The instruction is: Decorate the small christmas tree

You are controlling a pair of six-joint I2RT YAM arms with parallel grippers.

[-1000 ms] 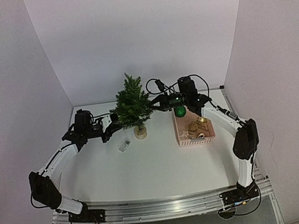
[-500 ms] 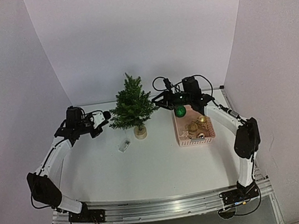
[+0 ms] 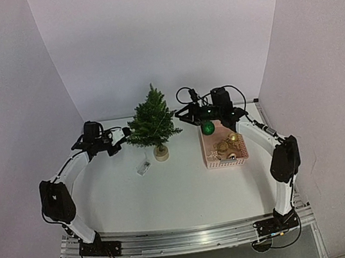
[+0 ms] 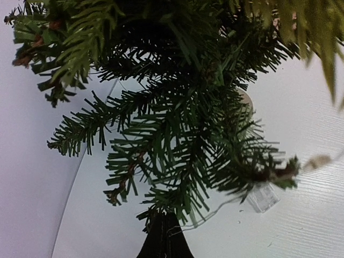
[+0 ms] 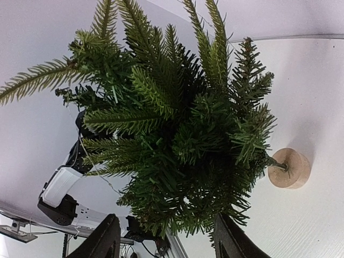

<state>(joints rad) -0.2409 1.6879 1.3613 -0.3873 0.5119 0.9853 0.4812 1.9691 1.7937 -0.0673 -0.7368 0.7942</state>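
Note:
The small christmas tree stands upright on its pale round base at the back middle of the table. My left gripper is at the tree's left side. Its fingers are shut on a thin light wire that runs to a small clear box under the low branches. My right gripper sits at the tree's right side. It stands open, with only the tips of the tree branches between its fingers. The wooden base shows at the right.
A pink basket stands right of the tree with gold ornaments inside and a green bauble at its far end. The clear box lies on the table left of the tree's base. White walls close in the back and both sides.
My right gripper has opened and backed off slightly to the right. My left gripper rose from beside the trunk to the tree's left side. The tree stands straighter.

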